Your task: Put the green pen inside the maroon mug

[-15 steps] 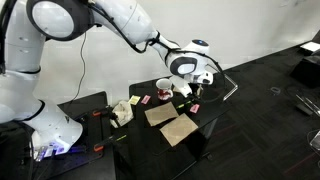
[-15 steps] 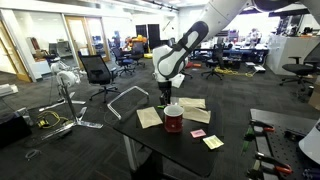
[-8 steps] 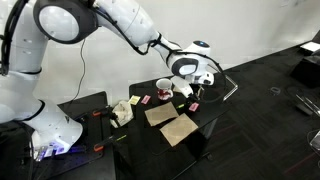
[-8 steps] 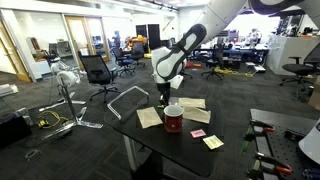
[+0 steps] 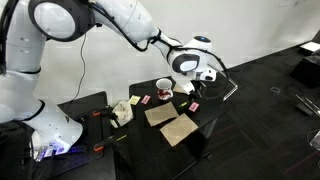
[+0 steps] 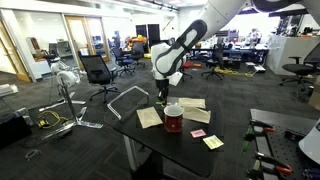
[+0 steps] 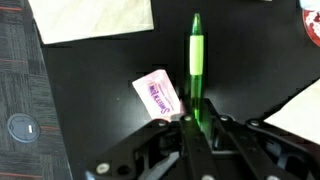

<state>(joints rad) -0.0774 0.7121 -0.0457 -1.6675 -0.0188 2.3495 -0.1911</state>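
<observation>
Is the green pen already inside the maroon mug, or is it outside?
Outside. In the wrist view the green pen is clamped in the gripper over the black table; the maroon mug stands apart.

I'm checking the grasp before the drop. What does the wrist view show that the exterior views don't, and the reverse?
Only the wrist view: the green pen held between the gripper fingers, with a pink packet lying beside it. Only the exterior views: the maroon mug seen whole and upright, and the white arm reaching over it. Shared: the tan cards and the gripper itself.
</observation>
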